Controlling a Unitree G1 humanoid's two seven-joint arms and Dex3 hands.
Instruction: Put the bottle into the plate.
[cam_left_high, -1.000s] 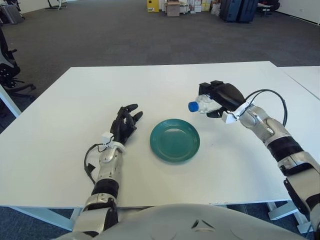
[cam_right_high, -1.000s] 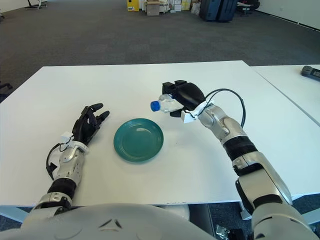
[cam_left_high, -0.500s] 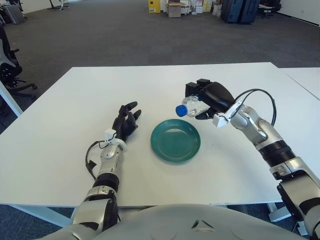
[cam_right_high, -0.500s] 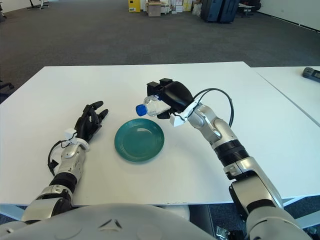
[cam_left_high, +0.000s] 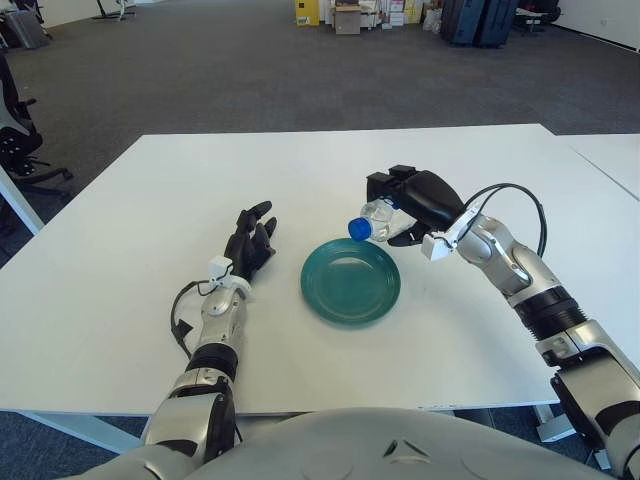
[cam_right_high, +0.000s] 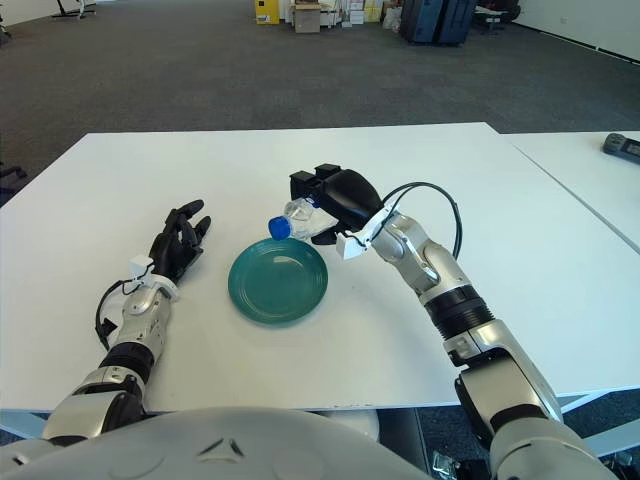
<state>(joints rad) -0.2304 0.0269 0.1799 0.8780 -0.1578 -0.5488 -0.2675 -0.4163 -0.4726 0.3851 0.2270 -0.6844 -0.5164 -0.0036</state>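
fingers of the right robot hand (cam_left_high: 412, 200) are clamping around a clear bottle (cam_left_high: 372, 217), which is tilting with its blue cap (cam_left_high: 358, 229) pointing down-left, hanging above the far rim of the green plate (cam_left_high: 351, 281) and not touching it. the plate is sitting on the white worktop (cam_left_high: 120, 250). the left robot hand (cam_left_high: 250, 241) is hovering above the worktop to the left of the plate, fingers stretched out and gripping nothing.

You have 1 clear bottle (cam_left_high: 370, 219) with a blue cap, held nearly level above the far rim of the round teal plate (cam_left_high: 351, 281), cap pointing left. The plate lies flat mid-table.
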